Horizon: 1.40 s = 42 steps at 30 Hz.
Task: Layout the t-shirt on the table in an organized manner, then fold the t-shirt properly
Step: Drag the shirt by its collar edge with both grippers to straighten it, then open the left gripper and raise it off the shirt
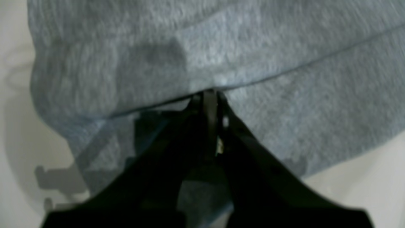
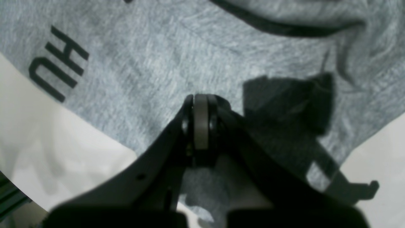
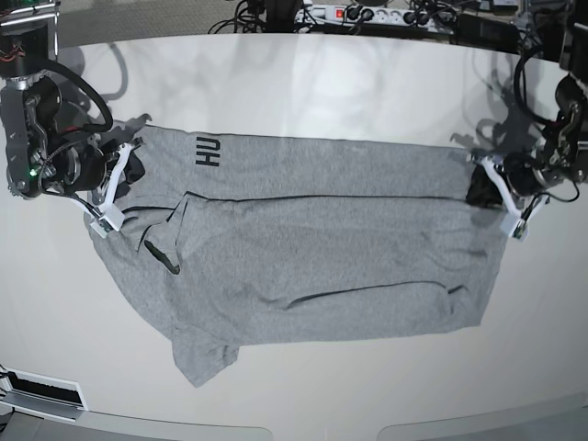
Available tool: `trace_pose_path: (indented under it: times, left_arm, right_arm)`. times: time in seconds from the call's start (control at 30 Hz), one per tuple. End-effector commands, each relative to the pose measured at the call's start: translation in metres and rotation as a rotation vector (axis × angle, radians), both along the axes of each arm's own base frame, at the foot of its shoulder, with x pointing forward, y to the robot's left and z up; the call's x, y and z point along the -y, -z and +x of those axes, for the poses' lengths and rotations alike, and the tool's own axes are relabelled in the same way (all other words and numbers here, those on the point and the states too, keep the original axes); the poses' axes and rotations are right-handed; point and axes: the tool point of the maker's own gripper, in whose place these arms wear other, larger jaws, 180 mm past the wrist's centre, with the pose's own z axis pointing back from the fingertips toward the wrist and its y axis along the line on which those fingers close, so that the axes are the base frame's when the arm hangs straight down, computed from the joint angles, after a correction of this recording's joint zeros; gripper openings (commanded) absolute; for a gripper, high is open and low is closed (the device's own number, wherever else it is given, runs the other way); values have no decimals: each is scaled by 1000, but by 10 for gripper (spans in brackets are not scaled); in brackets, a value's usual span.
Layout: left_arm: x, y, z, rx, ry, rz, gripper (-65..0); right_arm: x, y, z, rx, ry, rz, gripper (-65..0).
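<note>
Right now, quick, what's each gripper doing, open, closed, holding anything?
Left gripper: closed, pinching an edge of the t-shirt.
Right gripper: closed; it sits over the grey fabric, but whether it holds any cannot be told.

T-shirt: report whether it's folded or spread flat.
Partly folded: the t-shirt lies lengthwise on the table, one layer doubled over, covering most of its lettering.

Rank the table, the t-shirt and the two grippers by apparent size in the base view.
1. table
2. t-shirt
3. left gripper and right gripper: both look about alike, so no ranking between them.
</note>
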Motion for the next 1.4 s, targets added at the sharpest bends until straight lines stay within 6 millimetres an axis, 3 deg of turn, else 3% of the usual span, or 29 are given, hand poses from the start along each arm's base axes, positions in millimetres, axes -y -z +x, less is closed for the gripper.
trace_pose_path:
  times: [0.0,0.2,0.37,0.7,0.9,1.1,1.37]
  left_arm:
    - [-33,25,-54,-213,58,180,-650]
    - [-45,18,-84,-247,113,219,-650]
    - [-44,15,-112,-280,166,227,-650]
    - [-30,20,-166,-360,210,222,-650]
    - [-27,20,-184,-408,235,230,-650]
    - [-23,13,-192,-422,274,241,-650]
    - [-28,-19,-148,-308,267,278,-650]
  right_arm:
    - [20,8,-20,-77,-24,-90,-650]
    - [17,-1,-32,-48,-70,-109,-650]
    - [11,-7,-60,-46,-103,-128,-650]
    - [21,8,-118,-160,-119,-170,-650]
    - [29,7,-125,-170,-121,-233,-650]
    - [26,-2,-123,-156,-135,-253,-650]
    - [14,-24,-99,-57,-154,-254,-650]
